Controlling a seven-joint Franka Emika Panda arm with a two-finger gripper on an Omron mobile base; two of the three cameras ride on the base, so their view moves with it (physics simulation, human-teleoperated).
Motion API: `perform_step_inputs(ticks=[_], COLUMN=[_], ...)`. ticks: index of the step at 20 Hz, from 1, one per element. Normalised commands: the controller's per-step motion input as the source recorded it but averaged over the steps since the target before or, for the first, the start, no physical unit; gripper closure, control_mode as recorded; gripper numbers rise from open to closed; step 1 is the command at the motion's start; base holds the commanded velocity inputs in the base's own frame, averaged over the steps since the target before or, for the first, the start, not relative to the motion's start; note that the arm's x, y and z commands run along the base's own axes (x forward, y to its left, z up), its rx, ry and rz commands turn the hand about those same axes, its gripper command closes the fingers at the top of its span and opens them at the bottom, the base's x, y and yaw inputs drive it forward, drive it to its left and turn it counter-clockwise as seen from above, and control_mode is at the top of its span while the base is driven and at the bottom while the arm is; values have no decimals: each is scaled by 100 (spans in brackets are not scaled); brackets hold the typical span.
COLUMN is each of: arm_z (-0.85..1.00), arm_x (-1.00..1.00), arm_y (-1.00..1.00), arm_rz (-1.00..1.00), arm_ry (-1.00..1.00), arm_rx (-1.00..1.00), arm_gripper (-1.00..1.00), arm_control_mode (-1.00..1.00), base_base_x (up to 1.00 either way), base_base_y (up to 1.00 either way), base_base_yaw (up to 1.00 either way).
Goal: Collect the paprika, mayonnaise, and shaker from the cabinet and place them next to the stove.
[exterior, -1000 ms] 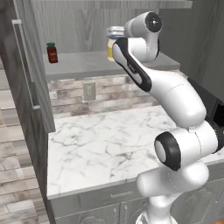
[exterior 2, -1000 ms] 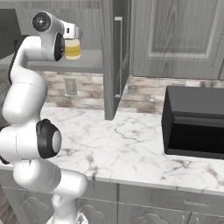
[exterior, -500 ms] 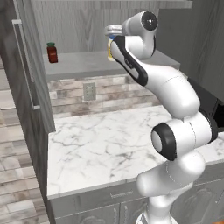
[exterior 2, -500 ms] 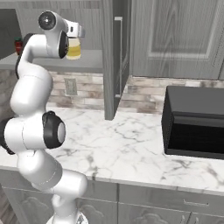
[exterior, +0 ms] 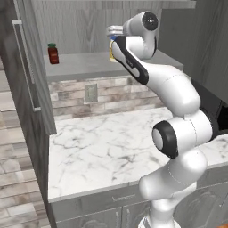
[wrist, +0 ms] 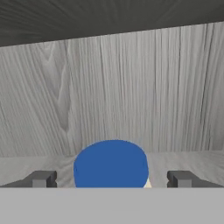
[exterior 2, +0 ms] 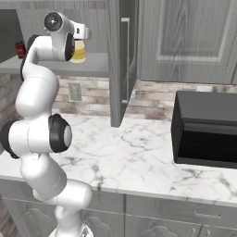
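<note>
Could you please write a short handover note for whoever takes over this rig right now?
Gripper: open, one finger on either side of the mayonnaise jar, not closed on it.
Mayonnaise jar: standing on the cabinet shelf, its blue lid between the fingers in the hand view.
Paprika jar: on the same shelf, towards the open door.
Shaker: I cannot make it out.
Done: nothing moved to the marble counter yet.
Left: grasp the mayonnaise, carry it to the stove, then fetch the paprika and shaker.

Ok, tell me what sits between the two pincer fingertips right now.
In the hand view, the mayonnaise sits between the open pincer's fingertips: its blue lid fills the middle, with a clear gap to each tip.
</note>
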Motion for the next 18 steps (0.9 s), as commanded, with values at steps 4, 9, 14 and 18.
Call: perform_step_inputs(ticks=[4,9,14,18], arm_z=[-15,-18,-4,0], arm_x=[12,10,12,17], arm_y=[0,0,0,0], arm_rz=[0,0,0,3], arm_ry=[0,0,0,0], arm_rx=[0,0,0,0], arm_gripper=[-100,-100,-100,-100], arm_control_mode=[-100,-100,-100,-100], base_base_x=[0,0,0,0], base_base_y=[0,0,0,0], base_base_yaw=[0,0,0,0])
